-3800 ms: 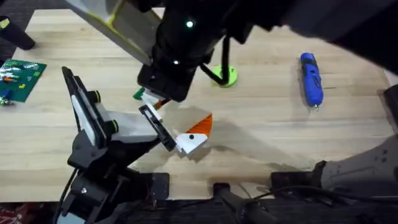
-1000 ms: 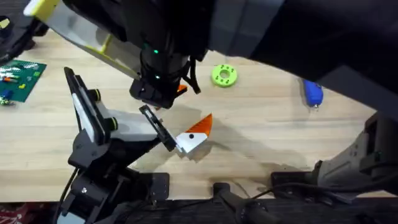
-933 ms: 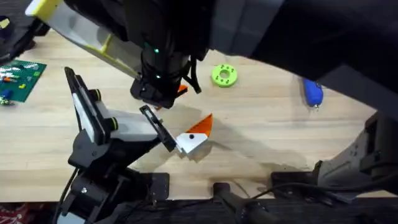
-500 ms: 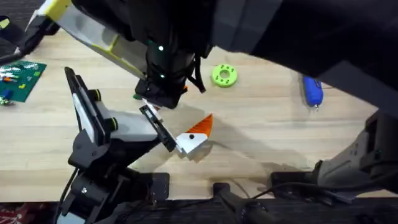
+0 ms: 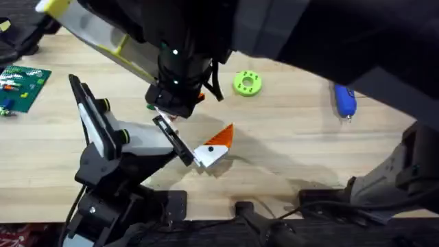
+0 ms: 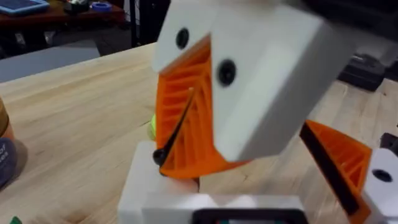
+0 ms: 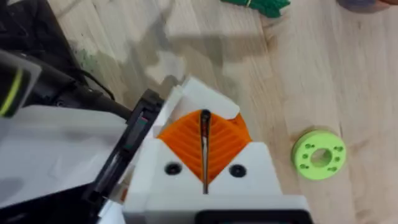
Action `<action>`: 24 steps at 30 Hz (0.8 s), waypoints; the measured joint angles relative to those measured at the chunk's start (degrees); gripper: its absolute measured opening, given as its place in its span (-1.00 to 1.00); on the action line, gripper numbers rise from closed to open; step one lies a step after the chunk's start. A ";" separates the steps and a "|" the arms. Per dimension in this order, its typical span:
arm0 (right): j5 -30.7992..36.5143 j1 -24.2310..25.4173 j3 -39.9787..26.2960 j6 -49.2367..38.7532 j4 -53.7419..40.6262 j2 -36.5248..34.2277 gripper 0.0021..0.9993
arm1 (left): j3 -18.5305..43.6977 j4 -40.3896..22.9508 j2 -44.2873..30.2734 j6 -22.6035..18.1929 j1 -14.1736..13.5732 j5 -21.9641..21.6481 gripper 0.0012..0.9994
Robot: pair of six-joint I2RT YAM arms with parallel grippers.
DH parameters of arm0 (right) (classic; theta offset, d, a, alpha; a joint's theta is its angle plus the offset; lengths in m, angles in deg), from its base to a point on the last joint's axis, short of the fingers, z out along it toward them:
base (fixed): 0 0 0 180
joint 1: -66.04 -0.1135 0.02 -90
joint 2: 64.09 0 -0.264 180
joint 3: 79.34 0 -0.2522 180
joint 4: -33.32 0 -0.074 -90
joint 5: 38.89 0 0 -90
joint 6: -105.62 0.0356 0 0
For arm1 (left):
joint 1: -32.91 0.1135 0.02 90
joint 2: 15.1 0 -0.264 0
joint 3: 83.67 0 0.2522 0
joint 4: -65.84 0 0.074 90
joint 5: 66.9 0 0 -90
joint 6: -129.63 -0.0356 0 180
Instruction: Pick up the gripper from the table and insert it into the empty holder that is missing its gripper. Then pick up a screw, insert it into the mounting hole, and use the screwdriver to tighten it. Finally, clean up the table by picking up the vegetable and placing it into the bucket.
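The pale wooden desk [image 5: 288,147] carries the screwdriver [image 5: 344,101], a lime-green ring disc [image 5: 247,83] and a green circuit board [image 5: 24,86] at its far-left edge. The right tool [image 7: 204,163] has its orange pads pressed together beside the holder [image 5: 173,140], whose one mounted gripper [image 5: 214,146] points across the wood. The left tool stands open.

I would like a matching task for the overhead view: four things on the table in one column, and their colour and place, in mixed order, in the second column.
Things:
1. screwdriver
2. ring disc
3. circuit board
4. mounted gripper

Colour and place:
A. green, at the table's far left edge
B. white with an orange tip, on the holder
C. blue, on the right side of the table
D. lime green, near the middle

Pairs: 1-C, 2-D, 3-A, 4-B
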 joint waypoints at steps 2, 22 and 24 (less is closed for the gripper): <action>0.00 0.03 0.00 0.07 0.31 0.00 -0.84 | 0.00 0.00 -0.01 -0.01 0.00 -0.01 0.97; 2.82 1.67 -0.52 1.73 -0.04 0.44 0.89 | 0.00 0.00 -0.01 0.17 0.00 -0.14 0.97; 2.39 1.66 -0.52 1.73 -0.17 1.02 0.95 | 0.00 0.01 -0.01 -0.03 0.00 -0.09 0.97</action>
